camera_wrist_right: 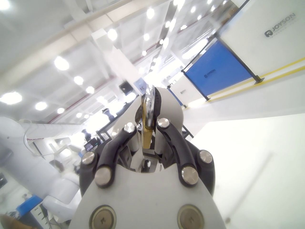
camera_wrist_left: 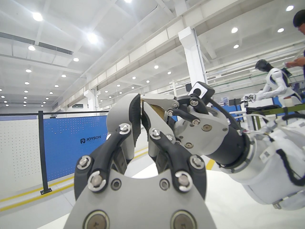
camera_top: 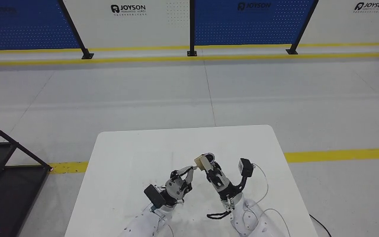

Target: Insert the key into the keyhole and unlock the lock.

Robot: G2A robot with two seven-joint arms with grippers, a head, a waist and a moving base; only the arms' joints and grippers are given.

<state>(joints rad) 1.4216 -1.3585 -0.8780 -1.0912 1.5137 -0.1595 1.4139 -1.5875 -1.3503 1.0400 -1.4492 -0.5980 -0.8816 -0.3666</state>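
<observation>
The brass lock is sitting above the table, not resting on it, with its silver shackle pointing away from the wrist. The right gripper is clamping it flat between both pads. The left gripper is standing just beside it, tips almost touching the lock's body. Its fingers are pressed tightly together, and I am judging that they are pinching the key, which is mostly hidden between the pads. I cannot tell which way the keyhole is facing or whether the key has entered it. Both arms are working low over the near part of the table, close to each other. Several things could go wrong from here. The key could meet the lock's face off-centre or tilted and jam against the brass, because so little of it is sticking out to aim with. A hard push could swivel the lock in its grip or slide the key back between the pads. Turning before it is fully seated could twist the key loose and drop it to the table.
</observation>
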